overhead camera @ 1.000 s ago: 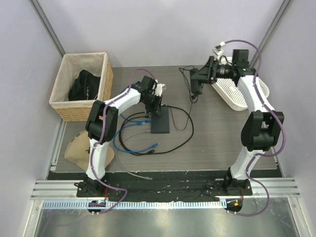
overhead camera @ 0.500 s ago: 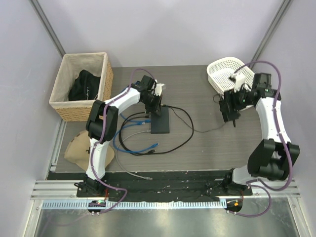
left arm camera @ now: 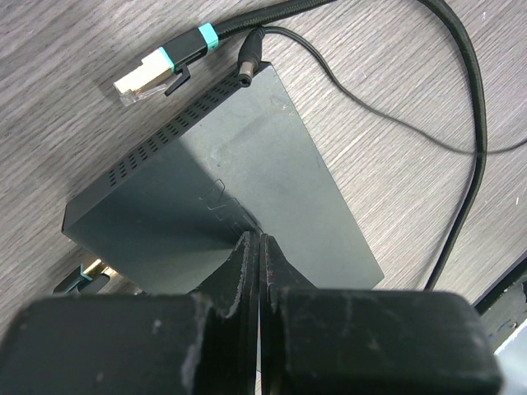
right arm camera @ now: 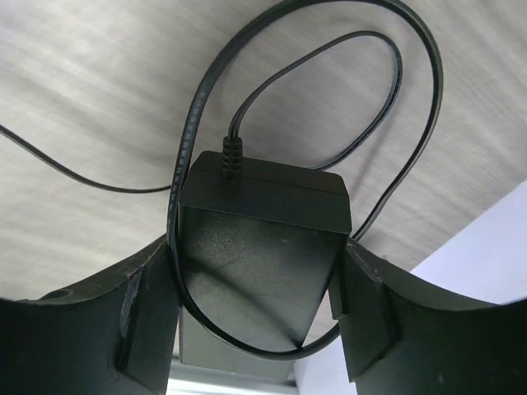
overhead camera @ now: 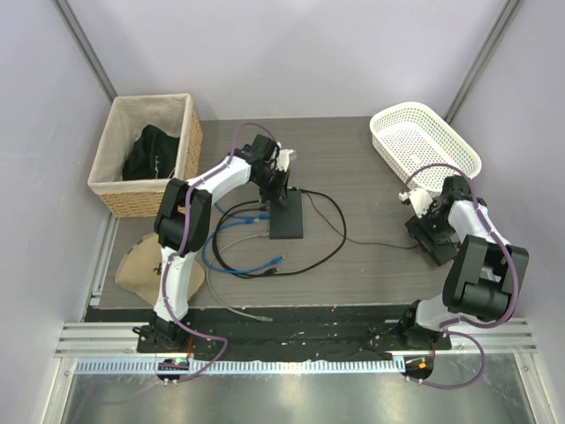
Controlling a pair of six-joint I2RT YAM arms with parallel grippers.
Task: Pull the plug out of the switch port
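Note:
The flat black switch box (overhead camera: 288,219) lies mid-table. My left gripper (overhead camera: 282,189) is shut and empty, its tips pressed on the box's top (left arm camera: 247,164). In the left wrist view a loose plug with a teal band (left arm camera: 156,67) lies on the table beside the box. A round power connector (left arm camera: 247,59) lies loose at the box's far corner. Another teal-banded plug (left arm camera: 86,276) shows at the box's lower left edge; the switch port itself is hidden. My right gripper (overhead camera: 433,237) is low at the table's right side, shut on the black power brick (right arm camera: 263,247).
A wicker basket (overhead camera: 181,150) holding dark cloth stands at the back left, a white plastic basket (overhead camera: 441,132) at the back right. Blue and grey cables (overhead camera: 252,263) loop left of the box. The brick's thin cord (overhead camera: 371,238) runs across to the box. A tan bag (overhead camera: 141,265) lies front left.
My right arm swung from the back by the white basket down to the right side of the table, carrying the power brick and trailing its cord. The left arm stayed put.

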